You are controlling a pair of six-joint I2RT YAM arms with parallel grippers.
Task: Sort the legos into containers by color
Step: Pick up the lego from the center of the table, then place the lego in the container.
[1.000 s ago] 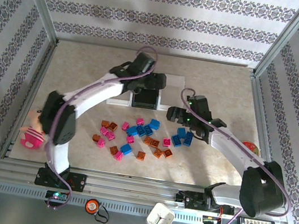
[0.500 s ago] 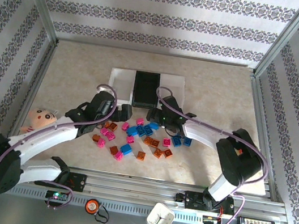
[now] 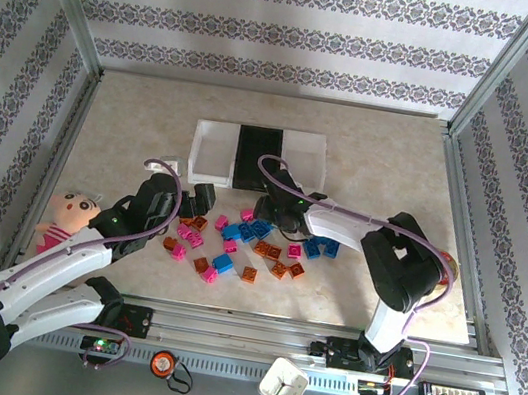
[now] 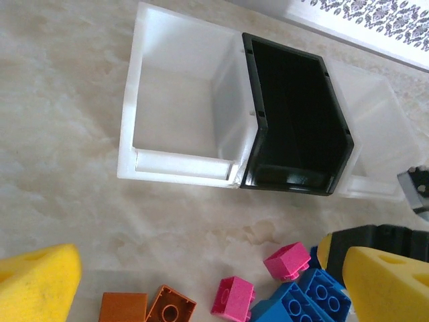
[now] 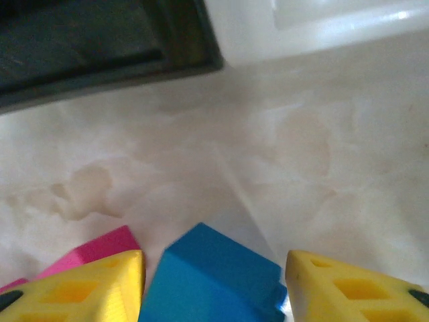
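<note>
The legos (image 3: 236,244) lie scattered in the middle of the table, in orange-brown, pink and blue. The containers stand behind them: a white bin (image 3: 212,153), a black bin (image 3: 258,156) and a white bin (image 3: 306,159), all empty as seen in the left wrist view, where the black bin (image 4: 295,127) sits between the two white ones. My left gripper (image 3: 201,199) hangs open over the pile's left end, with orange bricks (image 4: 167,308) and a pink brick (image 4: 233,296) between its fingers (image 4: 37,282). My right gripper (image 3: 269,214) is open, low at the pile's back, straddling a blue brick (image 5: 211,278).
A pink-dressed doll (image 3: 66,215) lies at the table's left edge beside my left arm. A white cup (image 3: 284,383) stands on the front rail. An orange object (image 3: 444,260) lies at the right edge. Bare table lies between pile and bins.
My left arm has drawn back from over the bins to the pile's left end. My right gripper has moved left and down onto the blue bricks at the pile's back.
</note>
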